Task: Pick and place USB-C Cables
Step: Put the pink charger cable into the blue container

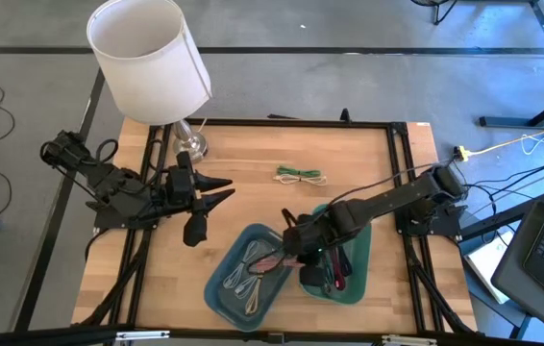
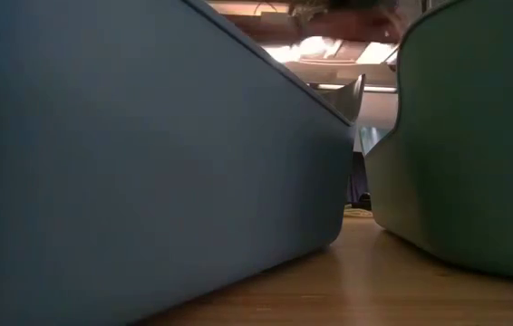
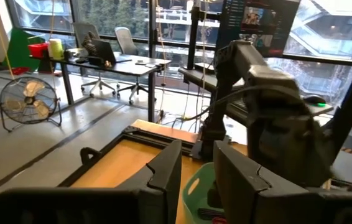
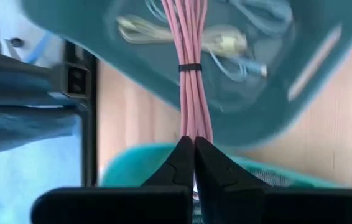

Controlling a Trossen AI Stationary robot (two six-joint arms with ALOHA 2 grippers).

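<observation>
A pink USB-C cable bundle (image 4: 189,68), tied with a black band, is held by my right gripper (image 4: 193,146) over the blue tray (image 1: 222,288). White, beige and light-blue cables (image 4: 226,43) lie in that tray. Dark and red cables (image 1: 337,269) lie in the green tray (image 1: 358,288) beside it. A green cable (image 1: 299,175) lies loose on the table farther back. My left gripper (image 1: 222,192) stands open and level at the table's left, with nothing between its fingers. My right gripper pinches one end of the pink bundle (image 4: 194,127) between its two fingertips (image 4: 179,158). The fingers slant down from the table's right side and lie along the bundle. The bundle stretches straight away from the fingers over the blue tray; whether its far end rests there I cannot tell.
A lamp with a white shade (image 1: 147,53) stands at the table's far left corner. The two trays sit side by side near the front edge, and their walls (image 2: 148,163) (image 2: 474,136) fill the low view. A black frame (image 1: 291,123) borders the wooden tabletop.
</observation>
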